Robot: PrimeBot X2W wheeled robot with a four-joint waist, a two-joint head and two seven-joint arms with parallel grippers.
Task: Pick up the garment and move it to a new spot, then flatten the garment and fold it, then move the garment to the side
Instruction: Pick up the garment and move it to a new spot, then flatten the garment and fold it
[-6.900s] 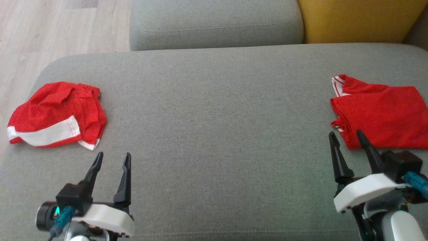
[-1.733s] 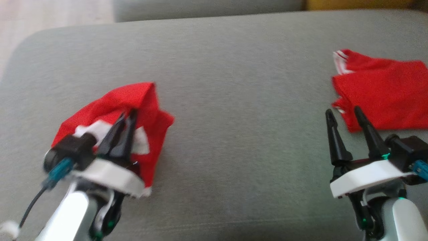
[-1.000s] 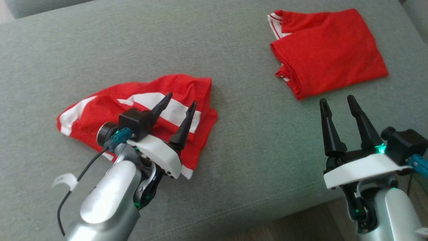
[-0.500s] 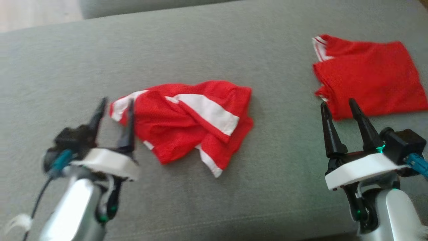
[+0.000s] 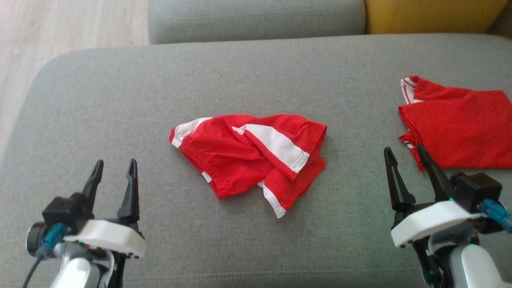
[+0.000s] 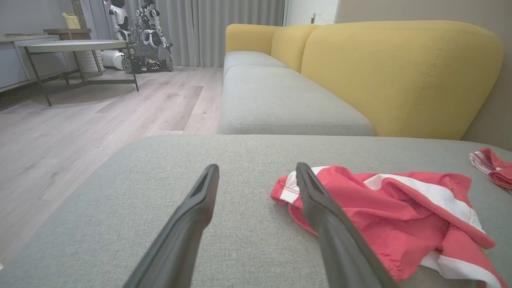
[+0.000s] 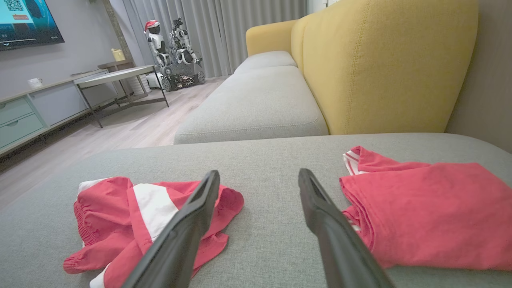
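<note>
1. Left gripper [image 5: 116, 162] sits low at the head view's lower left, arm tucked under it, dark fingers [image 6: 192, 224] pointing up the frame. The jaws are spread wide with nothing between them.
2. Right gripper [image 5: 403, 149] mirrors it at the lower right, just as wide and just as empty.
3. The garment [image 5: 240, 156] lies crumpled mid-cushion between the two grippers, clear of both.
4. The folded red top [image 5: 460, 132] is cut off by the head view's right edge. One right fingertip overlaps its corner there, and I can't tell if it touches. In the left wrist view, one finger covers the garment's near edge.
5. The garment is red mesh-like fabric with a gathered elastic band and broad white stripes with stitched hems. The cushion [image 5: 256, 80] is grey weave, the backrest [image 5: 432, 16] is yellow and the floor [image 5: 60, 28] is pale wood.
</note>
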